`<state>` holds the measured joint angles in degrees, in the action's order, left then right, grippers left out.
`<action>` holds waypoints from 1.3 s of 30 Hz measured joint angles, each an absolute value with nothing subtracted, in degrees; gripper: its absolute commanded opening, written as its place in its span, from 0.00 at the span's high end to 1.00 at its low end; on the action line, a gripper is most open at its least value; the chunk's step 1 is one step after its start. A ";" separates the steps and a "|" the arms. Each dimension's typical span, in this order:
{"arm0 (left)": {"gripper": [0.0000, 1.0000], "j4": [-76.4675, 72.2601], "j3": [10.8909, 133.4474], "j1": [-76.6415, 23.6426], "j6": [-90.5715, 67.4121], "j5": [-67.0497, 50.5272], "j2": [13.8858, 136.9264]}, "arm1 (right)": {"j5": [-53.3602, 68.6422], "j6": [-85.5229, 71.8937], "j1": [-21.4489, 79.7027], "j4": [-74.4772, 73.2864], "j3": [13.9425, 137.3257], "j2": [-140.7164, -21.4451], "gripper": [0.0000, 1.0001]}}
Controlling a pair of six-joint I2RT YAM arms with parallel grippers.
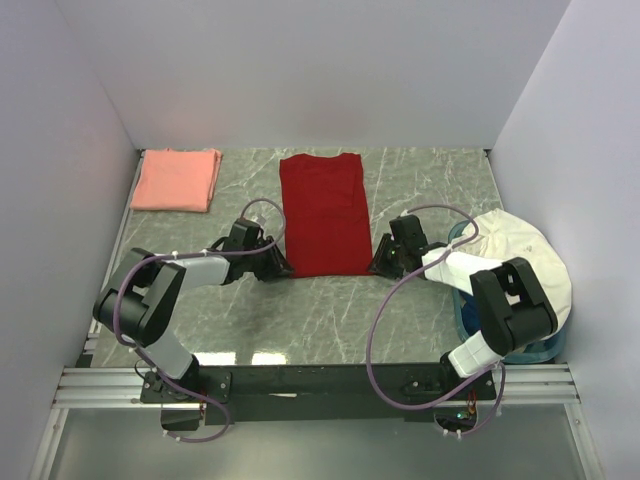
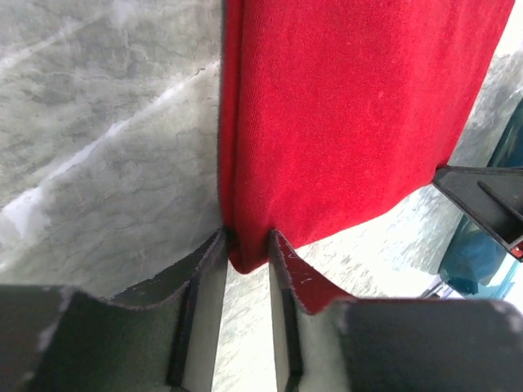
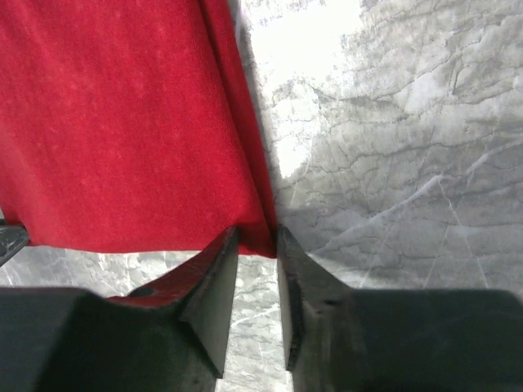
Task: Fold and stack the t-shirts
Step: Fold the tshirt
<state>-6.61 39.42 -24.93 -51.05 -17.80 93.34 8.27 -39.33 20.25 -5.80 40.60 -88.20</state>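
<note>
The deep red t-shirt (image 1: 323, 213) lies flat on the table as a long folded strip, its near edge toward the arms. My left gripper (image 1: 277, 268) sits low at its near left corner. In the left wrist view that corner (image 2: 248, 253) lies between the two fingertips (image 2: 214, 245), with a narrow gap behind it. At the near right corner is my right gripper (image 1: 381, 264), open a little, the corner (image 3: 260, 237) between its tips. The salmon-pink t-shirt (image 1: 177, 180) lies folded at the far left.
A white cloth (image 1: 520, 255) fills a blue basket (image 1: 468, 318) at the right edge, under the right arm. Grey walls close in the left, far and right sides of the marbled table (image 1: 330, 315).
</note>
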 measured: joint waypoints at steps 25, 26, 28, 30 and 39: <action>0.99 2.39 27.05 -31.81 -55.02 -9.69 67.53 | 13.32 -42.61 23.77 -6.76 25.17 -61.80 1.00; 0.99 3.20 25.89 -32.53 -55.51 -9.21 65.45 | 13.30 -43.09 25.08 -7.22 23.81 -59.18 1.00; 1.00 5.41 23.53 -34.50 -56.86 -8.16 60.16 | 12.88 -44.40 28.08 -8.19 21.21 -54.30 1.00; 0.99 8.23 21.71 -36.86 -58.41 -6.87 54.74 | 12.51 -46.00 31.05 -9.43 18.79 -49.65 1.00; 1.00 18.44 16.27 -47.51 -66.30 -2.31 34.72 | 9.32 -54.50 41.69 -19.18 10.70 -28.42 1.00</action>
